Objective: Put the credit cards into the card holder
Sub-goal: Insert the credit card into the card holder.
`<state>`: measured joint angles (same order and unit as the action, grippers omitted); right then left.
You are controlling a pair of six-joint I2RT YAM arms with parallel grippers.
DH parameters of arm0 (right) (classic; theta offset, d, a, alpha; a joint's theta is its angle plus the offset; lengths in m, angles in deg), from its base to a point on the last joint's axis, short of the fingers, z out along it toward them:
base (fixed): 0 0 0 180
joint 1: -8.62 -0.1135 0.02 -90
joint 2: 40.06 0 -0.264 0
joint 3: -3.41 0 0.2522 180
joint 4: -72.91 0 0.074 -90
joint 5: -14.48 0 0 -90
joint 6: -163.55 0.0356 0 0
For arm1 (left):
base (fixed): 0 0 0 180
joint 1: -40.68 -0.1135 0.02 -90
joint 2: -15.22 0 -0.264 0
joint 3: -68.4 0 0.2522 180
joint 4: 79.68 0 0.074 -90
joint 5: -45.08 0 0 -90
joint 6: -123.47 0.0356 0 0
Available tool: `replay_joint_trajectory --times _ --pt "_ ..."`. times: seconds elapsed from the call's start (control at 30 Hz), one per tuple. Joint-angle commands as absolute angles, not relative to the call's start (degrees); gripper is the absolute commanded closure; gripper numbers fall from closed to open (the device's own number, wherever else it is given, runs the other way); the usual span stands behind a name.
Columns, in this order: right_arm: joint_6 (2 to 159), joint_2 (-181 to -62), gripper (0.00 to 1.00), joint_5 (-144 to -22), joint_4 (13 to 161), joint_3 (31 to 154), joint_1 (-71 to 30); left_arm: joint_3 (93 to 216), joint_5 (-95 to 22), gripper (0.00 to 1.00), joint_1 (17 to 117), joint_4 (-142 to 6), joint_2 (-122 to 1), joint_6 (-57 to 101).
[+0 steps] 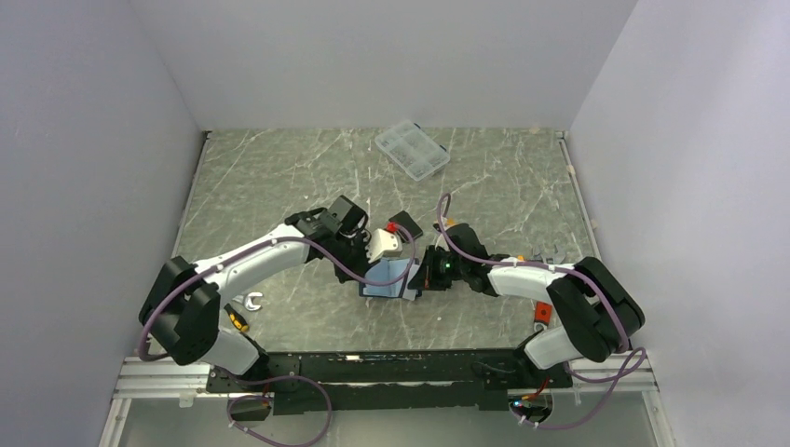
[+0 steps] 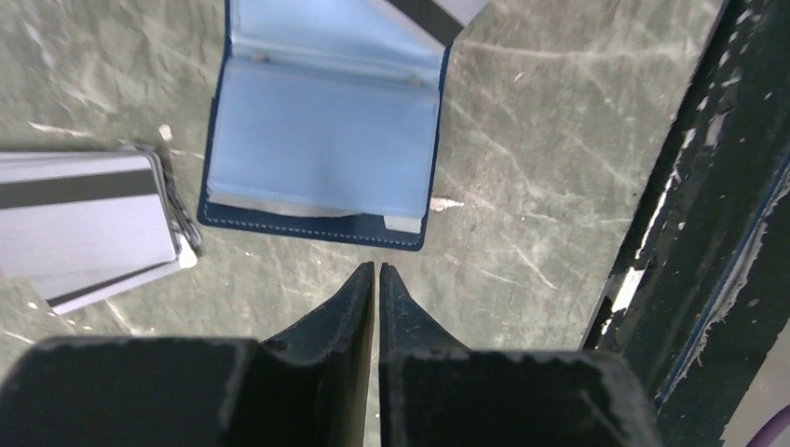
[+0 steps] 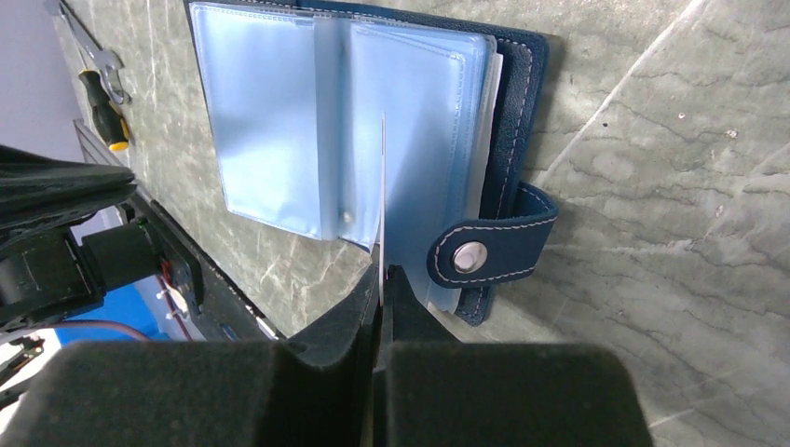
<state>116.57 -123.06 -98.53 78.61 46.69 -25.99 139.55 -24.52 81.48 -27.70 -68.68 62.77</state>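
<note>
Card holder (image 1: 387, 277) lies opened flat on the grey marbled table (image 1: 279, 177), between the two arms and near the table's front edge. Its navy cover faces down and its pale blue inside faces up. In the right wrist view its clear sleeves fan out like pages, and the snap tab (image 3: 484, 251) sticks out from one side with its metal stud showing.

The right tool (image 3: 382, 279) is closed on a thin card (image 3: 383, 186). That card is seen edge-on as a pale line standing upright over the sleeves, close to the fold where they join. Whether its far edge has entered a sleeve cannot be told.

The left tool (image 2: 376, 272) hangs just off the near stitched edge of the card holder. Its fingers are almost together, with only a hairline slit between them, and it grips nothing.

Beside the card holder, in the left wrist view, the other credit cards (image 2: 84, 219) lie in a loose stack on the table. They are silver-grey, and the top one shows a dark magnetic stripe. The stack sits near the holder without touching it.

A clear plastic box (image 1: 413, 149) sits well apart at the far side of the table. A wrench (image 3: 104, 67) and a yellow-handled screwdriver (image 3: 101, 110) lie by the left arm's base.
</note>
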Motion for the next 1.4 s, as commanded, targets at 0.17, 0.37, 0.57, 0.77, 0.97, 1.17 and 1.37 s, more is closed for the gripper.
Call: replay_joint_trajectory --times 0.17,0.37,0.57,0.77,0.97,1.17,1.37 --pt "115.60 -123.10 1.00 -96.34 81.12 47.44 -26.53 145.03 -21.31 0.91 82.00 -29.41 -75.14 62.98" --pt "115.71 -123.15 1.00 -96.21 80.91 46.88 -26.60 144.34 -23.84 0.93 81.95 -30.53 -80.28 63.24" --pt "115.91 -124.05 1.00 -96.74 79.98 46.83 -26.55 142.66 -24.61 0.94 81.94 -32.34 -80.62 63.42" --pt "116.01 -124.36 1.00 -97.00 79.55 46.81 -26.53 143.59 -23.35 0.94 81.91 -33.33 -83.79 62.79" --pt "116.33 -124.73 1.00 -97.13 78.68 45.71 -26.59 144.33 -22.87 0.95 82.03 -33.71 -86.12 62.92" --pt "116.95 -125.61 1.00 -97.35 76.89 44.65 -26.51 145.27 -21.65 0.95 82.12 -33.10 -87.39 62.53" --pt "116.97 -125.84 1.00 -97.45 76.42 44.24 -26.54 146.60 -19.01 0.95 82.46 -32.64 -87.95 61.90"
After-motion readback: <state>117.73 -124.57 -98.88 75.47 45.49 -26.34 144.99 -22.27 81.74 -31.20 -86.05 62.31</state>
